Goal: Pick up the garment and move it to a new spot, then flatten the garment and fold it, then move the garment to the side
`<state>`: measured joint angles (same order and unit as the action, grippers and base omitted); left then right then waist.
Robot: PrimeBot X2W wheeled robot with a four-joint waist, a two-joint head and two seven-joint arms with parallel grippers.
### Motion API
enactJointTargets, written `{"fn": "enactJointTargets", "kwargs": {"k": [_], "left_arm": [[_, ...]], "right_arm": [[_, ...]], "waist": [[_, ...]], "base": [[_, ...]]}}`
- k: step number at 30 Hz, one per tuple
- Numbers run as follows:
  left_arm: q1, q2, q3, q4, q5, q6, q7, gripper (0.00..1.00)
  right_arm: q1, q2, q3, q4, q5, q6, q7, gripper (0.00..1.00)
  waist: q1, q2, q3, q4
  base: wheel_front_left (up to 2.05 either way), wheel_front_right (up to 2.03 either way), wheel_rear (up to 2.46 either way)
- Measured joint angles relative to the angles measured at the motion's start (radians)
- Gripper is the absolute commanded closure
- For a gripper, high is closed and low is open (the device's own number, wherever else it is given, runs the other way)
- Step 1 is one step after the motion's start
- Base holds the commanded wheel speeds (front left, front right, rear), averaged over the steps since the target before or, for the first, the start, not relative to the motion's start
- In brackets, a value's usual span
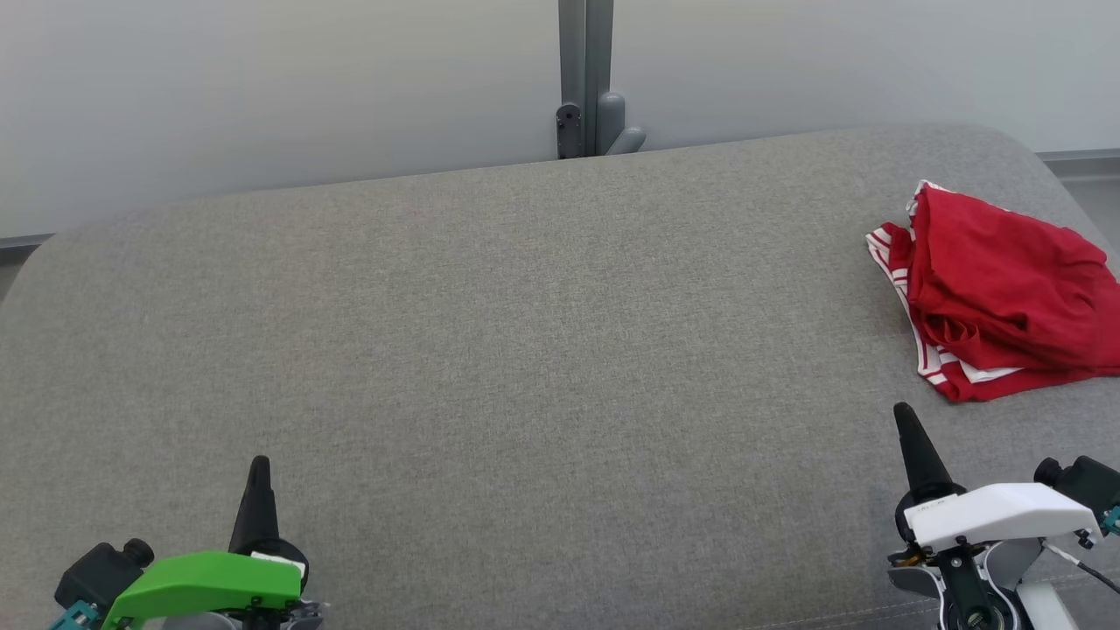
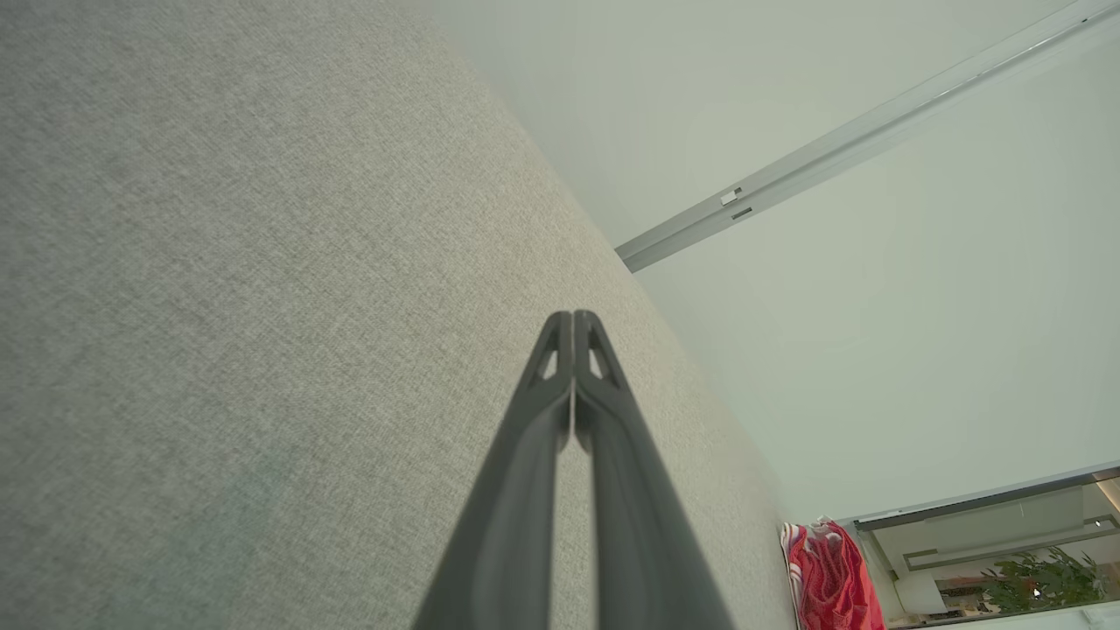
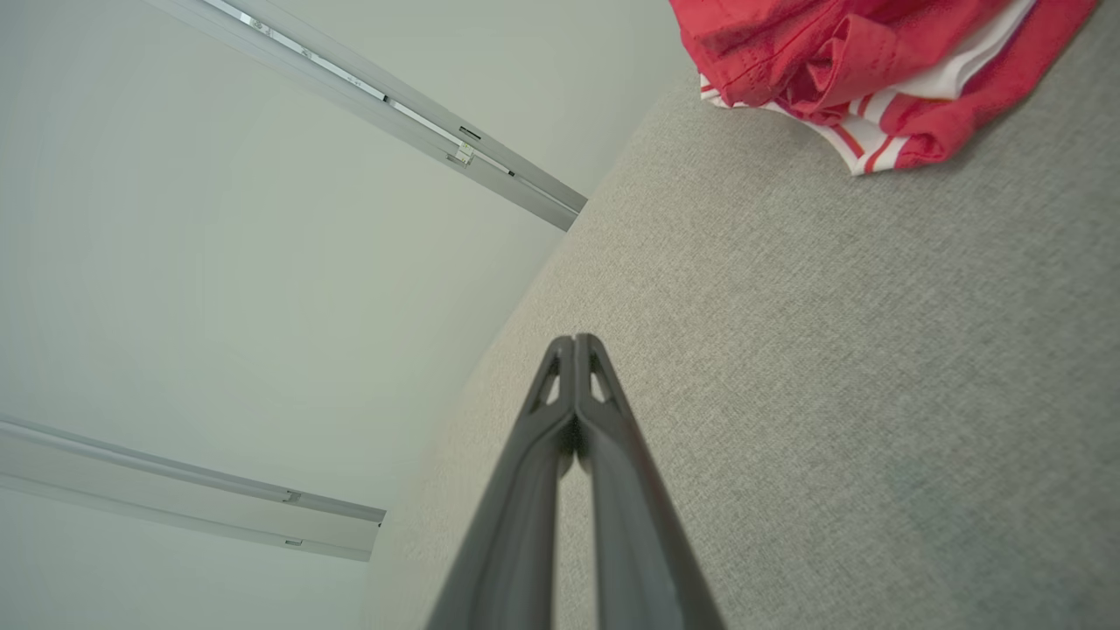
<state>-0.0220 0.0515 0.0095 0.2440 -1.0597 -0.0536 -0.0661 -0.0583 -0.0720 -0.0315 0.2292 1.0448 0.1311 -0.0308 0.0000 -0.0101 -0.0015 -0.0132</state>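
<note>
A grey fabric cushion (image 1: pixel 525 350) spreads before a pale wall. The right gripper (image 1: pixel 903 418) sits over its near right part, fingers pressed together and holding nothing. Ahead of it and slightly to its right lies the crumpled red garment (image 1: pixel 997 306) with white-striped trim, near the cushion's right edge, its heap running far-left to near-right. The left gripper (image 1: pixel 260 465), likewise closed and empty, is well apart, so the right arm looks better placed.

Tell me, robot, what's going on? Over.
Left gripper shut, empty. Right gripper shut, empty. Red garment bunched, right edge of grey cushion. Nothing in the way.
</note>
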Motion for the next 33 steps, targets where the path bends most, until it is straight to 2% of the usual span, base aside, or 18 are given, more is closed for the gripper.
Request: {"fn": "enactJointTargets", "kwargs": {"k": [33], "left_arm": [[-0.033, -0.001, 0.038, -0.012, -0.311, -0.043, 0.074, 1.0]], "right_arm": [[-0.03, -0.004, -0.042, 0.016, 0.332, -0.001, 0.091, 1.0]], "waist": [[0.0, 0.0, 0.001, 0.006]], "base": [[0.0, 0.0, 0.0]]}}
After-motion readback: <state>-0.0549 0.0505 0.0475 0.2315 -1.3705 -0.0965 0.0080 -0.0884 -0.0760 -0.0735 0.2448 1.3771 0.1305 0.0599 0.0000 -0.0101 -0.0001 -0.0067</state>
